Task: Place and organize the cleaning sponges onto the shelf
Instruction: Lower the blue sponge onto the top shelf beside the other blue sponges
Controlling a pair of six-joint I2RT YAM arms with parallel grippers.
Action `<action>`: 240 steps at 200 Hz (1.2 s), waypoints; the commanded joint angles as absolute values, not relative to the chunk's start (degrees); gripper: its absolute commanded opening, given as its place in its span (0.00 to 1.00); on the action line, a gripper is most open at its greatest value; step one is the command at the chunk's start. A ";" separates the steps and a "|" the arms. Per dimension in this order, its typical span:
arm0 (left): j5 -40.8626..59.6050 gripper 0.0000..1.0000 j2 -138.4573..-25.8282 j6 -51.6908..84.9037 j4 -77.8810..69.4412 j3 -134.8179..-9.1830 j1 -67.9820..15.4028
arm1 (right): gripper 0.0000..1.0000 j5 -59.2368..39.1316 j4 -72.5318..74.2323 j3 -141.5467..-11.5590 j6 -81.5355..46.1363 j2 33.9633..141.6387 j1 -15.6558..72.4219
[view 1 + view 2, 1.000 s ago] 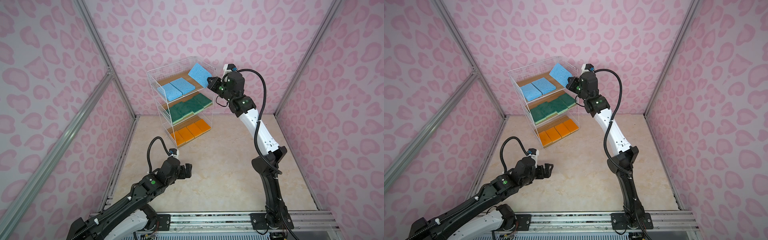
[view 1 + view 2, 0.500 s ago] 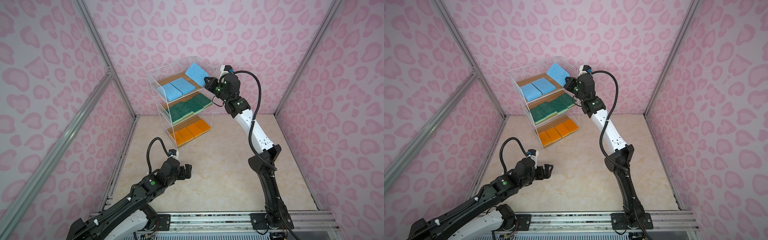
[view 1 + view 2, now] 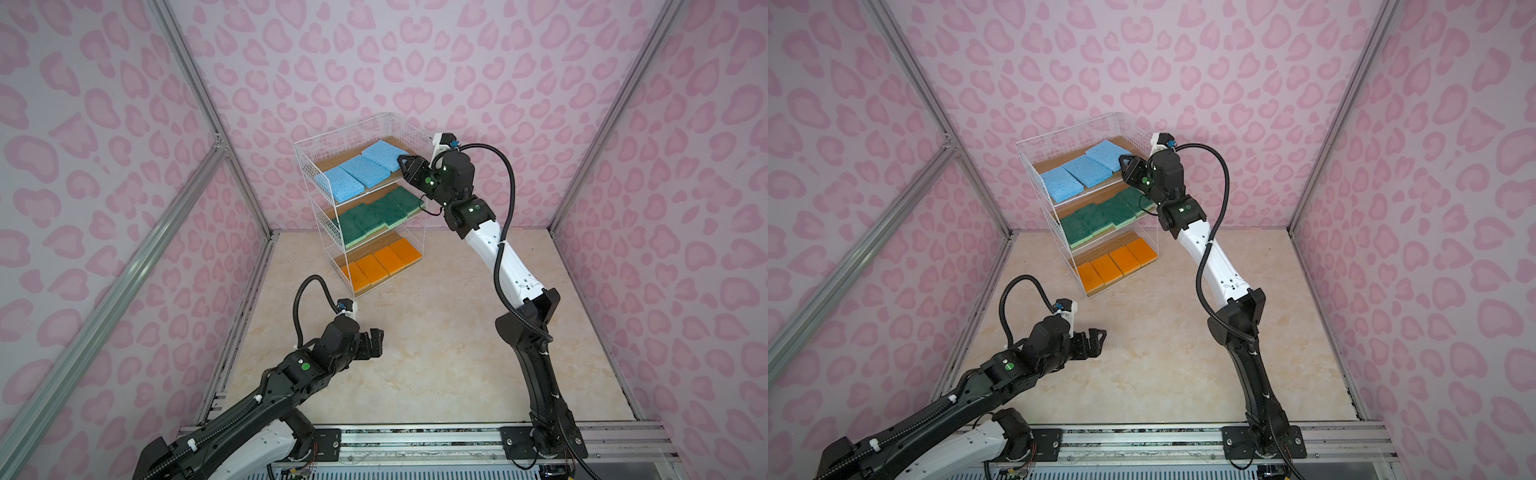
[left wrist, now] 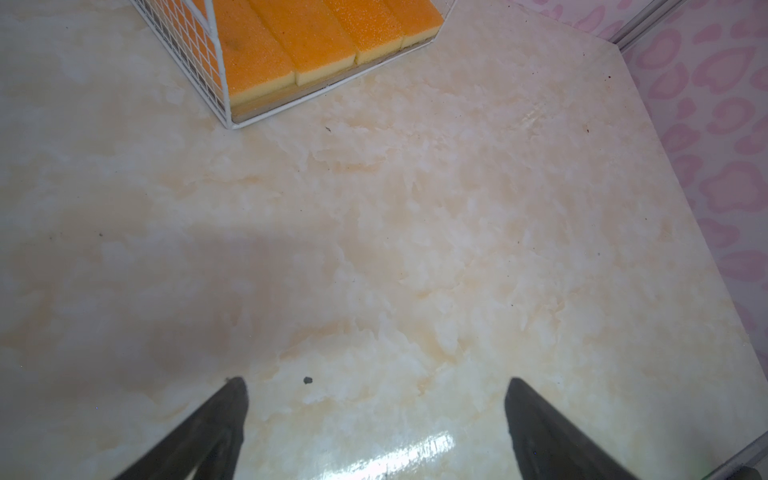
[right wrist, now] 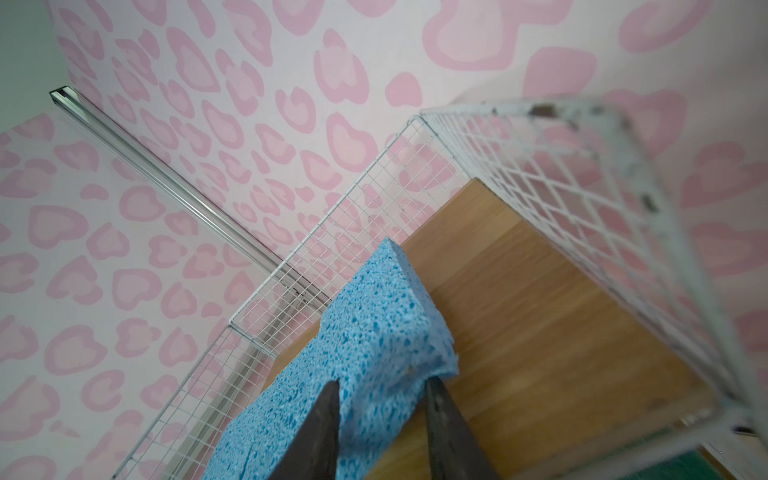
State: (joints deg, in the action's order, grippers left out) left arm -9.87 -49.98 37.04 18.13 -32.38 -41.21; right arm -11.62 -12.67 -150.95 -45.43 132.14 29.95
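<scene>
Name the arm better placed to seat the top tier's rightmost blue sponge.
Right: right gripper sits at the shelf's top tier, fingers astride that blue sponge; left gripper hovers low over the table.

shelf [image 5: 540, 110] white-coated wire, coating chipped along the rim | boards [image 5: 540, 324] matt wood, visible grain | blue sponges [image 3: 360, 171] rough, open-pored | green sponges [image 3: 374, 214] matt, fibrous | orange sponges [image 4: 270, 50] grainy top over yellow foam | table [image 4: 415, 249] glossy, marbled, glare at lower middle
</scene>
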 commanded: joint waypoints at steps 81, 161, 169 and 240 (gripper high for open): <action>-10.06 0.97 -50.74 37.44 17.52 -32.56 -41.22 | 0.18 -9.87 -7.74 -138.08 -44.38 125.26 29.52; -9.98 0.97 -51.78 37.05 17.55 -33.53 -41.20 | 0.39 -11.93 -2.82 -132.48 -44.48 122.82 29.72; -10.23 0.97 -51.81 37.17 17.90 -33.73 -41.21 | 0.46 -12.34 -3.70 -133.50 -43.86 123.22 29.97; -13.82 0.97 -47.11 37.59 26.46 -38.92 -41.16 | 0.72 -11.12 -2.80 -124.43 -40.61 117.01 30.36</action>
